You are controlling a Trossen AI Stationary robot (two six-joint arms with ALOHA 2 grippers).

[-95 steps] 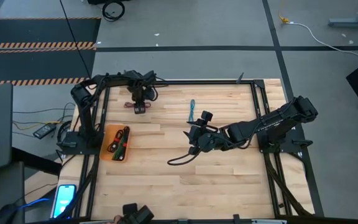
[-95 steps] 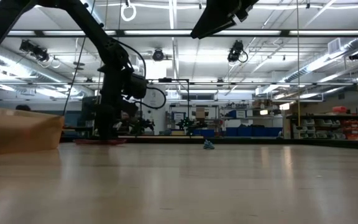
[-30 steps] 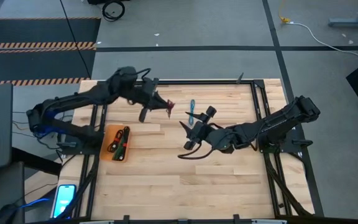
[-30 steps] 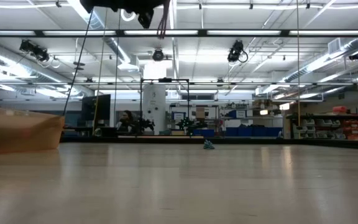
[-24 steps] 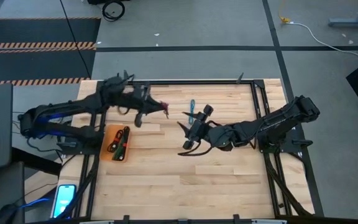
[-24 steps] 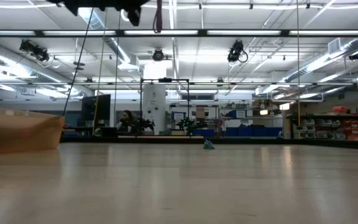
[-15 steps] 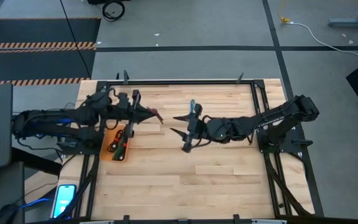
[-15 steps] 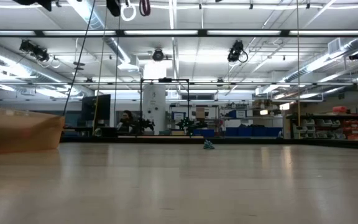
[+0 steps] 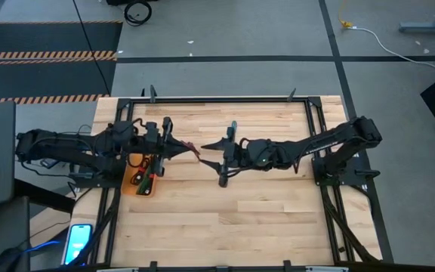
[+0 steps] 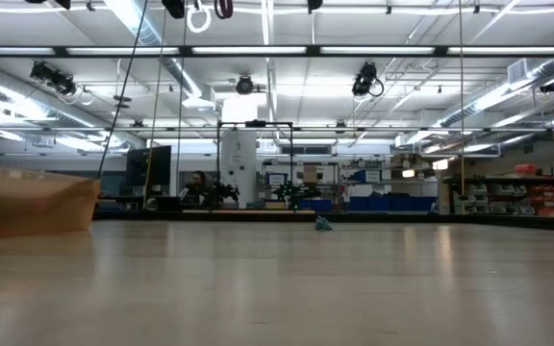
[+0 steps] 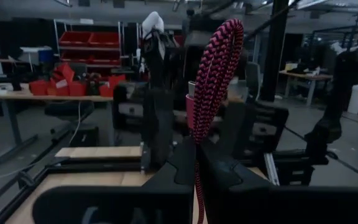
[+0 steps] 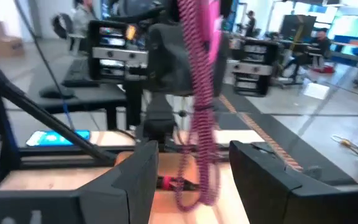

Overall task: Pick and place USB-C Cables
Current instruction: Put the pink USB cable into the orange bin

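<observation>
A: A butcher-block table [image 9: 255, 211] in a wide workshop, shelving and strip lights far behind it; the orange tray [image 9: 127, 183] at its left edge serves as the marker. What is over the tray?

B: The left gripper [image 9: 181, 149] hangs just right of the tray, above the wood, its fingers pinched on the maroon cable [image 11: 215, 68]. In the left wrist view the braided loop stands up from between the closed fingers.

A: And the other arm?

B: The right gripper [image 9: 216, 156] faces it from further right of the tray, fingers [image 12: 135, 168] spread wide, the maroon cable hanging in the gap between them in the right wrist view. Whether they touch it cannot be told.

A: Anything in the tray itself?

B: A green cable [image 9: 152, 172] and dark coils with red ties [image 9: 137, 175] lie inside it.

A: The teal-blue cable?

B: On the table well right of the tray, toward the far edge [image 10: 323, 224]; from above the right arm covers most of it.
</observation>
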